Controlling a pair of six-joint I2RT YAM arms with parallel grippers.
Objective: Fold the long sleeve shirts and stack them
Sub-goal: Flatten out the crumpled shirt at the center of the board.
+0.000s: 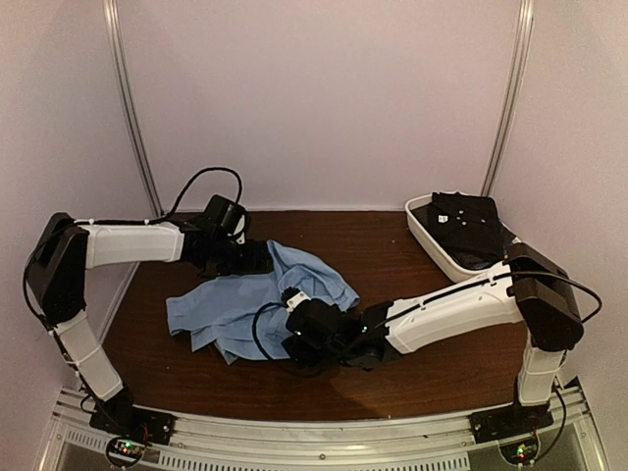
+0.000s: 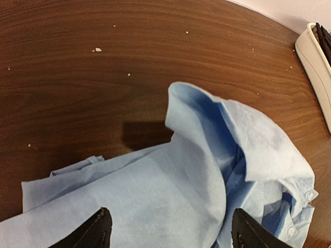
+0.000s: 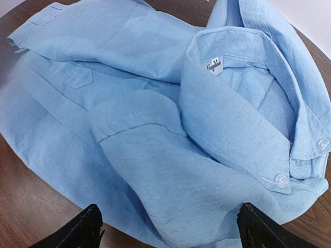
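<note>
Top view: the crumpled light blue collared cloth shirt lay left of centre on the brown wooden table. Bare boards ran from it toward the white oval plastic tub at the right rear.

Left wrist: my left gripper stood spread wide over the shirt's raised fold, holding nothing.

Right wrist: my right gripper stood spread over the shirt's near edge, empty, with collar and buttons ahead to the right.
</note>
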